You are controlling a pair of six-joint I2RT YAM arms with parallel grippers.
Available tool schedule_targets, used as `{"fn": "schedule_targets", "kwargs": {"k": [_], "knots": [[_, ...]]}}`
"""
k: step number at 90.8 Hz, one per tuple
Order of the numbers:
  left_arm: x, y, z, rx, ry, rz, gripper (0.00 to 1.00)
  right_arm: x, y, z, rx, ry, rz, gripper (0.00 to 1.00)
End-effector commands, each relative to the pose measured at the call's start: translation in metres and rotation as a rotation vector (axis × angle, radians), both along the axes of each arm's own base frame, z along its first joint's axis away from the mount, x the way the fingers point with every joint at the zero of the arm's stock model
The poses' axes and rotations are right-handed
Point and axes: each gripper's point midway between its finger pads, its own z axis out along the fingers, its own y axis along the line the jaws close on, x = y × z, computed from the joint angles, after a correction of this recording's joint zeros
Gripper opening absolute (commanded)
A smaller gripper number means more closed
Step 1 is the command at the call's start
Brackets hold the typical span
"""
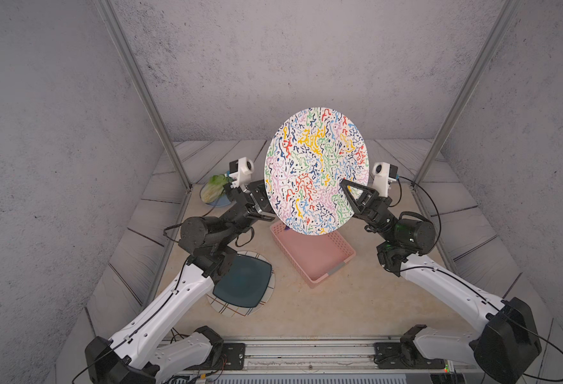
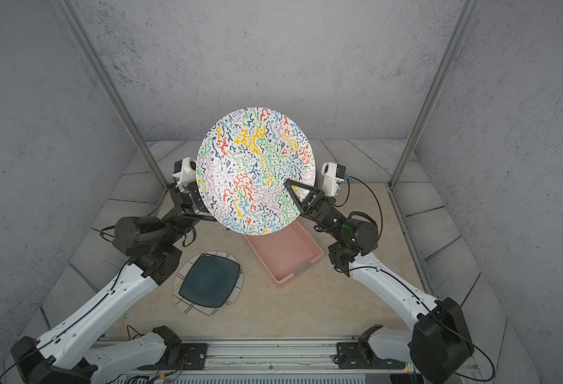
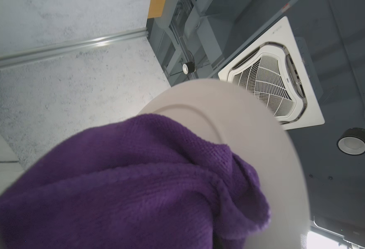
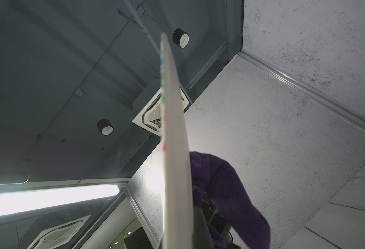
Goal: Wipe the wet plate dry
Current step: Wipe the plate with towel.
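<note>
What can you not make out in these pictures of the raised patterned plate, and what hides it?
- Left gripper fingertips: behind the plate in both top views; buried under the purple cloth in the left wrist view.
- Cloth: almost wholly behind the plate in both top views.
- Plate's patterned face: edge-on in the right wrist view.
- Wetness: no drops can be told in any view.

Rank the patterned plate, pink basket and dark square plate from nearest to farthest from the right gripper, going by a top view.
1. Patterned plate: clamped at its edge in the right gripper, held up on edge.
2. Pink basket: lying beneath the held plate, centre.
3. Dark square plate: stacked on the striped round plate, toward the robot's left.
</note>
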Motion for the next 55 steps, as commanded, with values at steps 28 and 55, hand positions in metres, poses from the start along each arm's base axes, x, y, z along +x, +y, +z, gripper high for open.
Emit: {"fn": "schedule_targets", "kwargs": {"k": [28, 55], "knots": [[-0.046, -0.042, -0.022, -0.064, -0.044, -0.160, 0.00, 0.020, 0.020, 0.025, 0.063, -0.002, -0.030, 0.00], [-0.055, -0.001, -0.094, 0.413, -0.128, 0.237, 0.00, 0.083, -0.018, -0.022, -0.033, 0.153, -0.212, 0.00]]}}
